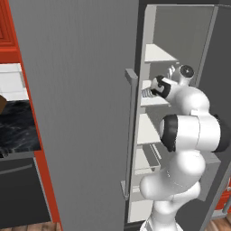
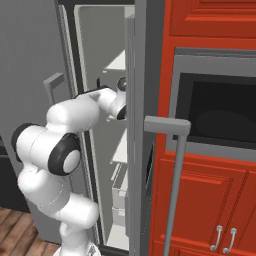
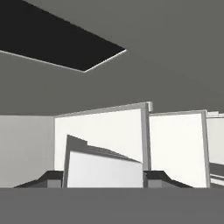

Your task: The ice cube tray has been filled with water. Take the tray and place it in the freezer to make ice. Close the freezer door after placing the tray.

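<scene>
The freezer (image 1: 173,49) stands open, its white shelves (image 1: 155,54) stacked inside, with red cabinets (image 2: 210,200) and a dark oven window (image 2: 220,117) beside it and wood floor (image 2: 15,225) below. The hand (image 1: 146,92) reaches in at a middle shelf; I cannot tell whether it is wide or narrow. The freezer door (image 2: 137,150), bar handle (image 2: 175,170) outward, stands beside the arm.

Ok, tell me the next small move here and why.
Probably ease the pincer forward and down to lay the ice cube tray on the white shelf ahead. The arm already reaches inside the open freezer, and the tray seems clamped in the pincer, tilted rather than lying flat on a shelf.
</scene>
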